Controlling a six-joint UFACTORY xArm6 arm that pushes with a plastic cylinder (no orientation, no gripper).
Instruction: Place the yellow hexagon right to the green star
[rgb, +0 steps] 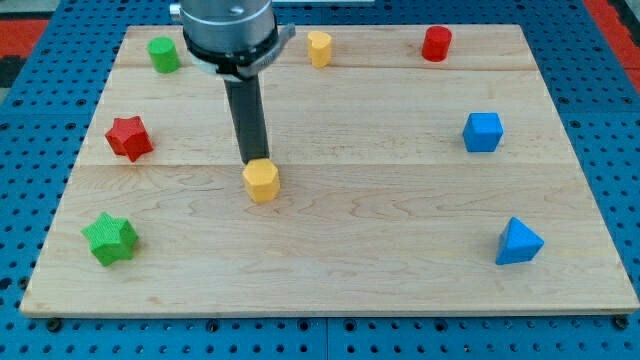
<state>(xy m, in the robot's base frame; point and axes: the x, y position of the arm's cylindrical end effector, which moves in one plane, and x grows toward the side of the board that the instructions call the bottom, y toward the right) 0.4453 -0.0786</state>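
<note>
The yellow hexagon (261, 181) lies on the wooden board a little left of centre. My tip (253, 161) touches or nearly touches its upper edge, just above it in the view. The green star (110, 238) lies near the board's lower left corner, well to the left of and below the hexagon.
A red star (129, 137) sits at the left. A green cylinder (164, 54) is at the top left, a small yellow block (319, 48) at the top centre, a red cylinder (436, 44) at the top right. A blue cube (482, 132) and a blue triangular block (519, 243) lie at the right.
</note>
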